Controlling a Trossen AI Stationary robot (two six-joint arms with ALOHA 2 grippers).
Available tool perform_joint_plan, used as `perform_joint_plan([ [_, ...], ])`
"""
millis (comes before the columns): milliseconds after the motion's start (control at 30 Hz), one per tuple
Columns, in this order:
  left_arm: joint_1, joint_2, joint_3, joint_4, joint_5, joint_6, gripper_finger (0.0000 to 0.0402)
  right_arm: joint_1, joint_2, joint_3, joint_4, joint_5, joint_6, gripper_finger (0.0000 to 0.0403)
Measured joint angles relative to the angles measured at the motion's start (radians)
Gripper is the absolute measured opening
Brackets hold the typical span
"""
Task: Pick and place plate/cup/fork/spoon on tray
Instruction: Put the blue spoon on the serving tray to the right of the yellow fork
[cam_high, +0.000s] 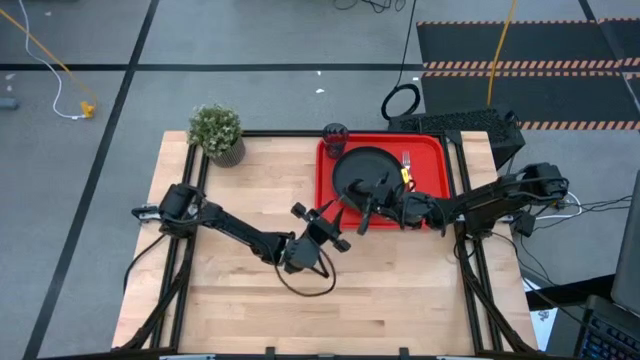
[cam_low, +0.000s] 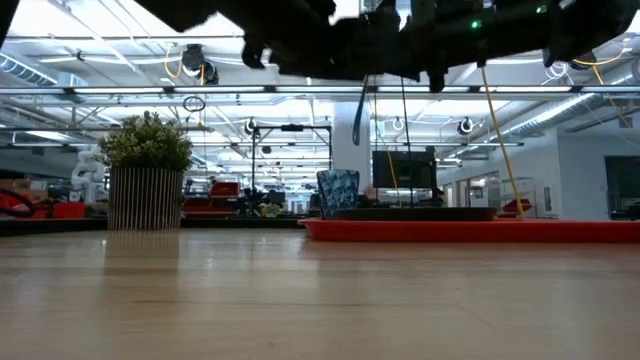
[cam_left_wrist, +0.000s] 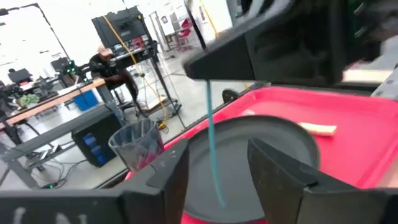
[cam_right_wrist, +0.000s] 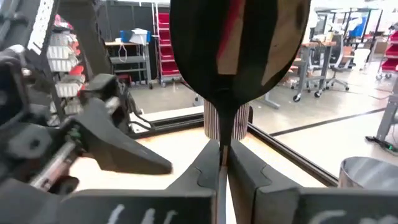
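Observation:
The red tray (cam_high: 432, 150) lies at the table's far right with the black plate (cam_high: 362, 162) on it. The fork (cam_high: 407, 168) lies on the tray to the right of the plate. The cup (cam_high: 335, 133) stands at the tray's far left corner. My right gripper (cam_high: 366, 212) reaches in from the right over the plate's near side, shut on the spoon (cam_right_wrist: 239, 43). My left gripper (cam_high: 322, 222) is open and empty just left of the tray's near-left corner, pointing at the plate (cam_left_wrist: 280, 137). My right gripper pinches the spoon's neck (cam_right_wrist: 221, 138), just below the bowl, between its two fingers. The fingers come about level from the table's right and lie across the spoon. The spoon hangs upright, bowl up, its light-blue handle (cam_left_wrist: 211, 137) pointing down over the plate, lifted clear.
A potted green plant (cam_high: 217, 130) stands at the table's far left corner. A black cable loop (cam_high: 305, 280) hangs under my left arm. Bare wood lies to the left of and in front of the tray.

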Motion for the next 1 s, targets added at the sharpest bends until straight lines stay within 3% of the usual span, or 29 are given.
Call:
perform_joint_plan([
  [267, -0.055, -0.087, 0.001, -0.114, -0.102, 0.048, 0.0175, -0.005, -0.199, 0.000, -0.343, 0.027, 0.153, 0.0004],
  [667, -0.059, -0.144, 0.000, -0.512, -0.123, -0.264, 0.0154, -0.051, -0.477, 0.000, -0.868, 0.043, 0.499, 0.0004],
  [867, -0.060, -0.144, 0.000, -0.583, -0.123, -0.330, 0.0154, -0.104, -0.577, 0.000, -1.082, 0.037, 0.580, 0.0004],
  [1000, -0.066, -0.144, 0.000, -0.583, -0.123, -0.323, 0.0154, -0.163, -0.617, 0.001, -1.195, -0.025, 0.624, 0.0004],
])
